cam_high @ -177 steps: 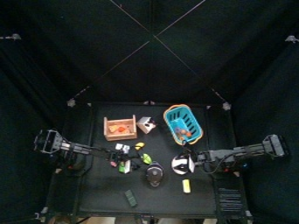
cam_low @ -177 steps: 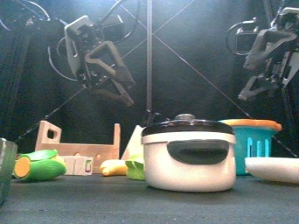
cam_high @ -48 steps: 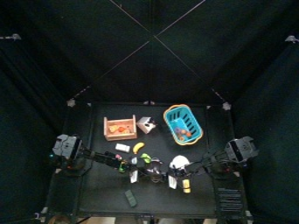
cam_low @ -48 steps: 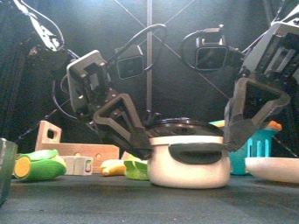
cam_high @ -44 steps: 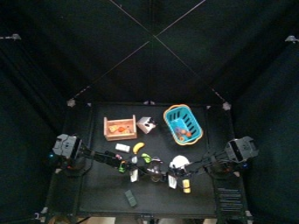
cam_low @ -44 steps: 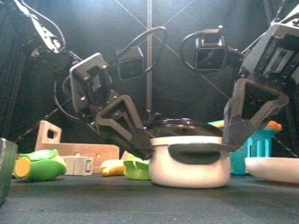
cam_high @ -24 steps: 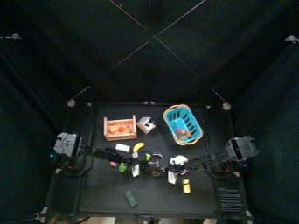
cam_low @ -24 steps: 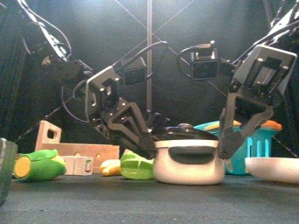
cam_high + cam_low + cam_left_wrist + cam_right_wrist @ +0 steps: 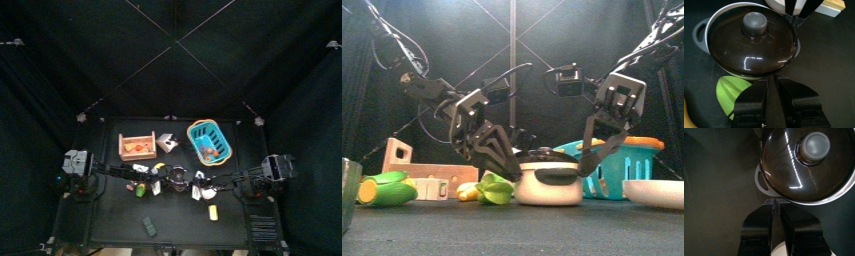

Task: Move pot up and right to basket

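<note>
Left gripper [image 9: 513, 160] is at the pot's [image 9: 549, 181] near rim; a green piece [image 9: 493, 188] lies just beneath its jaws. The pot, lid on, sits between both grippers. Right gripper [image 9: 591, 163] is clamped on the pot's right handle. The basket [image 9: 620, 165] stands just beyond the right gripper, behind a white dish [image 9: 655, 193].

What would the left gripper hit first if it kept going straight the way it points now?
Most likely the small round pot with the dark glass lid: in the left wrist view the left gripper points straight at its near rim, over a green leaf-shaped piece. The remaining gap is unclear.
</note>
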